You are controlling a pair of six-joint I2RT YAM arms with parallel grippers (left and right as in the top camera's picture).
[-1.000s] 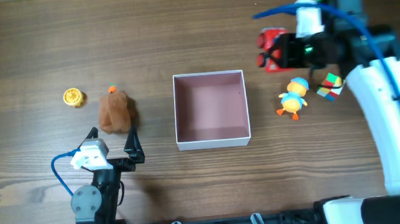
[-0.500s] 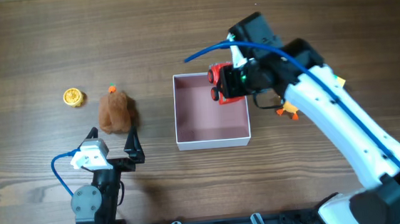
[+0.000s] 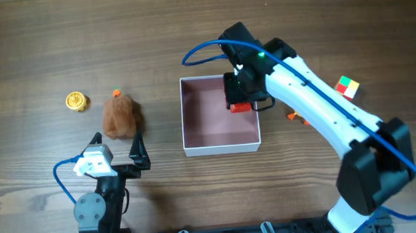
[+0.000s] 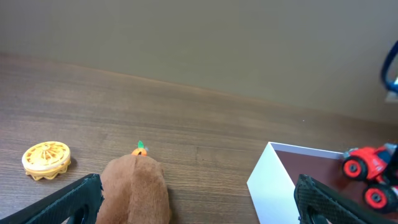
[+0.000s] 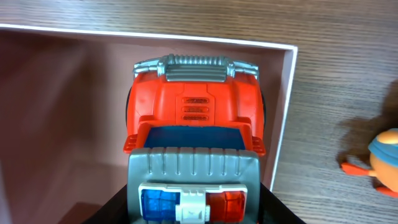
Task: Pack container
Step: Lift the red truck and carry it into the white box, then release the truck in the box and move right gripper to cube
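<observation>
The container [image 3: 207,124], a square white-walled box with a pink inside, sits at the table's middle. My right gripper [image 3: 242,91] is shut on a red toy truck [image 3: 241,106] and holds it over the box's far right corner. In the right wrist view the truck [image 5: 196,118] hangs just inside the box wall [image 5: 283,124]. My left gripper [image 3: 125,154] is open and empty, raised at the front left, just short of a brown plush toy [image 3: 121,116]. The left wrist view shows the plush [image 4: 134,190], the box [image 4: 270,180] and the truck [image 4: 370,171].
A yellow disc [image 3: 77,102] lies left of the plush, and a tiny orange piece [image 3: 116,92] is at the plush's far end. A colour cube [image 3: 347,87] lies right of the box. A duck toy [image 5: 385,152] lies right of the box, mostly hidden under my right arm in the overhead view.
My right arm has swung left from the right side of the table with the red truck, to over the box's far right corner. The left arm has not moved.
</observation>
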